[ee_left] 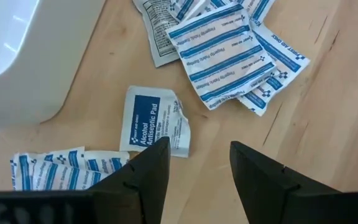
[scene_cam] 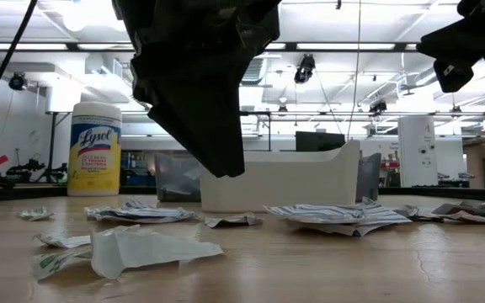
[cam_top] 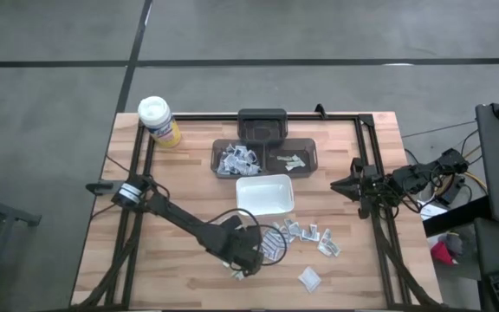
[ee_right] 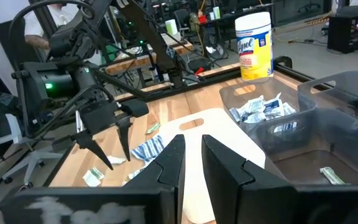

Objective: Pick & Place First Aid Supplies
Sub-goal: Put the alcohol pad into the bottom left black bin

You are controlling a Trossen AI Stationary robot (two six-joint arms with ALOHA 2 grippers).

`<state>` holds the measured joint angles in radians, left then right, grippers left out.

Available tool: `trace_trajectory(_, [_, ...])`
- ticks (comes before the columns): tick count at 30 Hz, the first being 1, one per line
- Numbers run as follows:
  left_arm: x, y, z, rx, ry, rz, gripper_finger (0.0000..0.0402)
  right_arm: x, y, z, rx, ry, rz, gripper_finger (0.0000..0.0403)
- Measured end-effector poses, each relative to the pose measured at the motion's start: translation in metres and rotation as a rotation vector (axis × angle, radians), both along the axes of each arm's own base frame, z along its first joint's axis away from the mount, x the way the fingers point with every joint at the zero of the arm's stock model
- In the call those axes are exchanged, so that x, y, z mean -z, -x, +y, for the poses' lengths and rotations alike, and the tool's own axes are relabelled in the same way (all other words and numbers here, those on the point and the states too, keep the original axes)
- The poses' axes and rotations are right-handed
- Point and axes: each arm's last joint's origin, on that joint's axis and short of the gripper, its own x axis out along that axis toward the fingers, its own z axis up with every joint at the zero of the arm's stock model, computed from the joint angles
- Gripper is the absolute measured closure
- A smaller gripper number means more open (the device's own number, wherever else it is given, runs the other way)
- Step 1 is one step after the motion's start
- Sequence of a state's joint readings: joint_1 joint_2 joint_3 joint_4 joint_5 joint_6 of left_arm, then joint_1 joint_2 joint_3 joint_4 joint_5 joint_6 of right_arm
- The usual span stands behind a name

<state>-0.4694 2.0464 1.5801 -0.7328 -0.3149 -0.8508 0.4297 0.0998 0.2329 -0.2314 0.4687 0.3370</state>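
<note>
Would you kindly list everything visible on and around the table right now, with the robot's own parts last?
Small flat sealed packets: many, white with blue stripes, loose on the wood in front of the tray; one white "Alcohol Antiseptic Pad" packet lies ahead of the left jaws.
White rectangular tray: one, table centre.
Dark clear plastic bins: two side by side behind the tray, plus a third farther back; the left one holds packets, the right one a few greenish ones.
Yellow canister with white lid: one, back left corner.
Left gripper: jaws open, over the loose packets.
Right gripper: jaws narrowly apart, empty, right table edge.
</note>
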Motion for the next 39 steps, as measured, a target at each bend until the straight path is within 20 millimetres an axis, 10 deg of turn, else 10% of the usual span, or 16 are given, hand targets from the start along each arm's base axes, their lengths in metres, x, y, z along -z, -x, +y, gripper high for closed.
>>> trace_trajectory(29, [0.037,-0.014,0.011,-0.030,0.047,0.013,0.0223,0.000,0.000,0.000,0.000,0.001,0.002,0.0351])
trace_trajectory(39, [0.041,-0.016,0.010,-0.082,0.076,0.014,0.0281,0.000,0.000,0.000,0.000,-0.002,0.003,0.0351])
